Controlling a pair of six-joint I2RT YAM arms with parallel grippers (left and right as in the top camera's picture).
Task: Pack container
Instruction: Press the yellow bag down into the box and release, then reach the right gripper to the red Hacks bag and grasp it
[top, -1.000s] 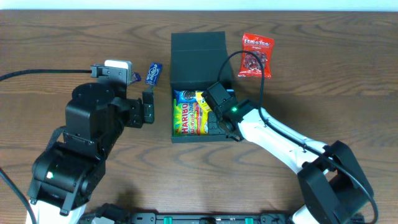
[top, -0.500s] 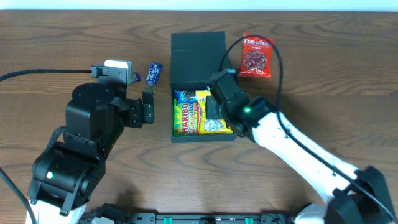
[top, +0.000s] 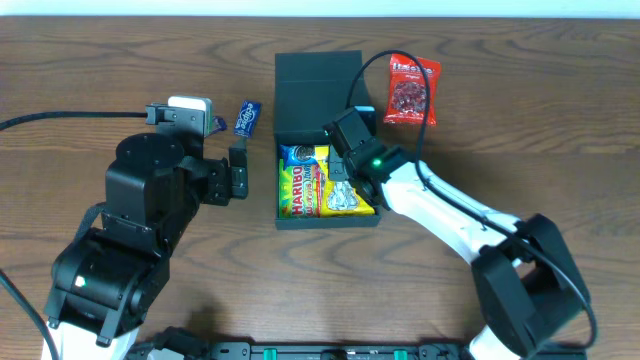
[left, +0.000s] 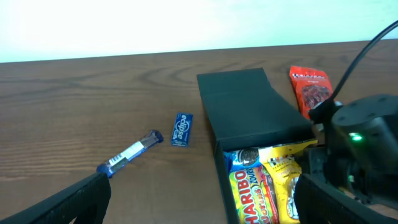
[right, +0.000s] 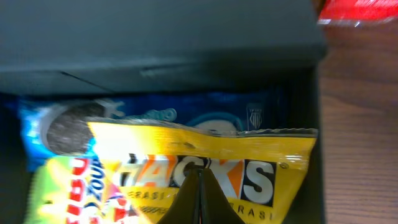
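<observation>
Counter (top: 100, 70): brown wood, viewed from overhead.
Container (top: 318, 80): placed mid-counter, lid flipped back, snack bags seen inside.
Right hand (right: 199, 199): closed up tight, held over the yellow packet (right: 205, 168) inside.
Left hand (top: 238, 172): spread apart, parked left of container.

My left arm (top: 130, 220) is folded back on itself with the wrist level. The left gripper (top: 238, 170) faces the middle, its fingers (left: 68, 202) spread wide with nothing between them. My right arm (top: 450, 215) is stretched diagonally forward and inward, wrist pitched down. The right gripper (right: 199, 183) has its fingers pressed together at the tips.
</observation>
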